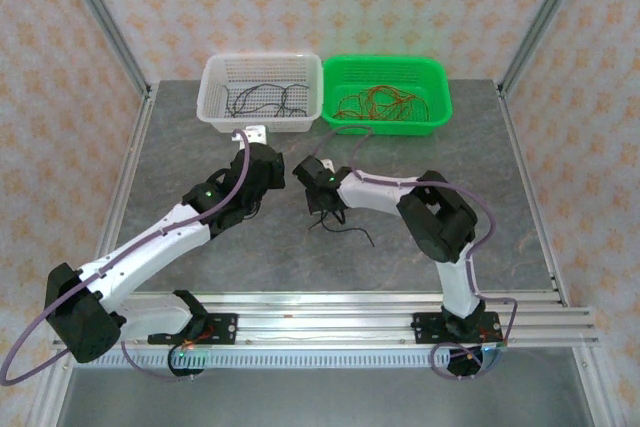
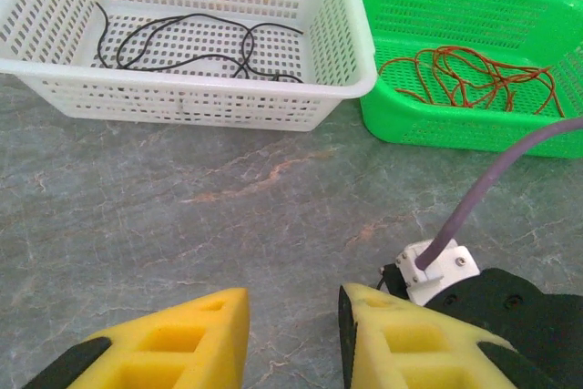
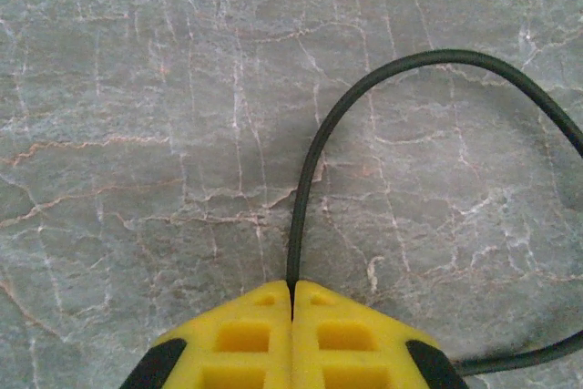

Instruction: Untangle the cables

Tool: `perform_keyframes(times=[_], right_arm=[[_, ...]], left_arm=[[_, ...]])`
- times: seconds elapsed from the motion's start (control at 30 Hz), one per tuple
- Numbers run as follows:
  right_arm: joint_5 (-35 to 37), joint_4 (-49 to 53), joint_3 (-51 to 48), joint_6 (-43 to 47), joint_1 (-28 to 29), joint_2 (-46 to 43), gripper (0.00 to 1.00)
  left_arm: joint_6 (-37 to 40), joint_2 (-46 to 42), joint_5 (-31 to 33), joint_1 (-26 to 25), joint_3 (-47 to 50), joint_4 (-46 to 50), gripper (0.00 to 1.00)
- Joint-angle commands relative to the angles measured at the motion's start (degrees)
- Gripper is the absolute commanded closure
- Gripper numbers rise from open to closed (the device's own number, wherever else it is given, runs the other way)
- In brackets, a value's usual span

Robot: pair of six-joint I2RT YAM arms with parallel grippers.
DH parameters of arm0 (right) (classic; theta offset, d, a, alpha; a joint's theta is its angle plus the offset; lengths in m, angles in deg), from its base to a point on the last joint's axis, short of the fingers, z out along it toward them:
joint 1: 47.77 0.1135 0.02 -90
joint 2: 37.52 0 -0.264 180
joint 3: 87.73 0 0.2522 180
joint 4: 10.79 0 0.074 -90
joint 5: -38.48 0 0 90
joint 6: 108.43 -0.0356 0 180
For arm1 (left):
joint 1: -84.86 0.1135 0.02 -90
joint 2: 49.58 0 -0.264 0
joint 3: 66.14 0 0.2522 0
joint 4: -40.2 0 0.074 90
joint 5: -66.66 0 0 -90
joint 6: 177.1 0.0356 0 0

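White slotted plastic basket (image 1: 225, 123) stands far left; green slotted plastic basket (image 1: 436, 87) just beside it, rightward, on grey marbled tabletop (image 1: 520, 209).

My right gripper (image 3: 291, 291) is pressed fully together, the two yellow fingers (image 3: 239, 334) meeting along a thin seam. A black cable (image 3: 311, 166) is pinched right at their tips. From there it climbs, bends over in a wide arc and runs out at the right side of my view. Another black stretch shows low down beside my right-hand finger; whether it is the same cable I cannot tell. Beneath lies the grey, veined table (image 3: 127, 88).
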Motion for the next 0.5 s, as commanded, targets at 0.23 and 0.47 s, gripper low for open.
perform_keyframes(times=[0.23,0.47], right_arm=[[-21.4,-13.81,-11.01,-2.5,-6.87,-22.36,1.0],[-38.8,-21.78,-15.33,-7.37,-13.74,-34.68,1.0]], left_arm=[[0.01,-7.64,-6.13,0.67,8.03,-6.08,0.66],[3.91,-12.23,-12.89,0.68,17.56,-18.33,0.65]])
